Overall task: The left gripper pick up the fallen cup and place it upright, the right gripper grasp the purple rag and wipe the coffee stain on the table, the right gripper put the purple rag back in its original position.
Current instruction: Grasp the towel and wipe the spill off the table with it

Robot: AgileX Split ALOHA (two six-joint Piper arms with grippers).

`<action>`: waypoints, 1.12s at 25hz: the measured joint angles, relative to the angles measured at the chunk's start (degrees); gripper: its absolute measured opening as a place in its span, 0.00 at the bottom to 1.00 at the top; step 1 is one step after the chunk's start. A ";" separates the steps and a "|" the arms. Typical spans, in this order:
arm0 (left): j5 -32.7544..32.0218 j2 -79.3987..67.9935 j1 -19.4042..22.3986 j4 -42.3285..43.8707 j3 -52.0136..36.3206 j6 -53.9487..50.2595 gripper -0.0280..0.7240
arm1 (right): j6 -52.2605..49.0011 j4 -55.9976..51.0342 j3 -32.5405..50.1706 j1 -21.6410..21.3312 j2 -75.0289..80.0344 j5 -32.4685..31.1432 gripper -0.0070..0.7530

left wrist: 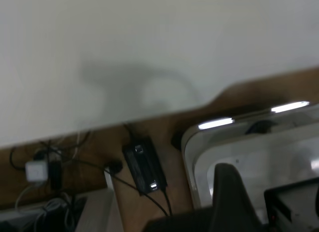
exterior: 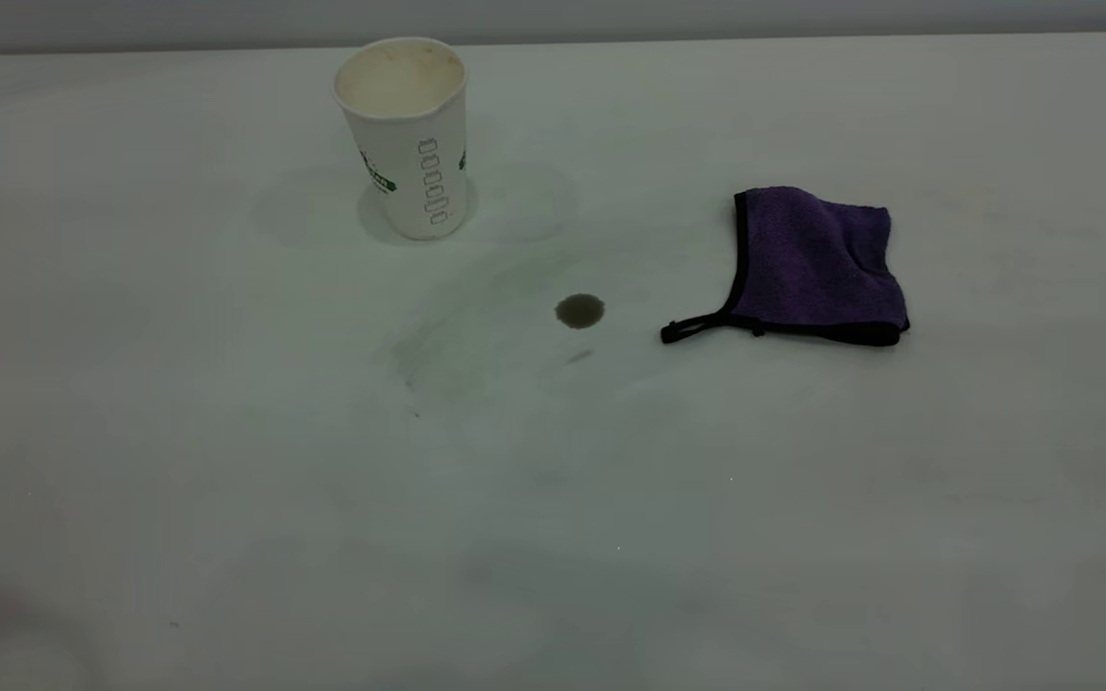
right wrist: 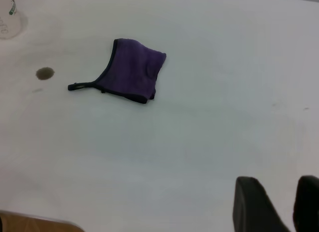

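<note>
The cup stands upright on the table, toward the far side and left of centre, its open mouth up and a column of small outlined boxes facing the exterior camera, with bits of green band showing at either side. Nearer than the cup and a little to its right lies the coffee stain, 1 small round dark brown blot, apart from the cup and with a faint grey smear spreading around and to its left. Right of the stain lies the purple rag, folded and flat on the tabletop, its black edging running along the left and near sides and its thin black corner loop reaching out toward the stain without touching it. In the right wrist view the rag and stain lie well away from the right gripper, whose 2 dark fingertips show with a clear gap between them, spread and holding nothing, over bare table. The left gripper appears in its own wrist view only as 1 dark finger past the table edge, above a wooden surface with cables and a black power brick; it is spread, not closed.
</note>
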State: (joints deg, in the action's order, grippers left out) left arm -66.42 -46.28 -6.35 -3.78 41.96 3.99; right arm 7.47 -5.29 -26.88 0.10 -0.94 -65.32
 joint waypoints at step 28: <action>2.04 47.35 5.02 2.73 -13.70 -2.28 0.66 | 0.00 0.00 0.00 0.00 0.00 0.00 0.32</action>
State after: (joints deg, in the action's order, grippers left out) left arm -64.38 1.07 -1.33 -1.05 28.26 1.71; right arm 7.47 -5.29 -26.88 0.10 -0.94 -65.32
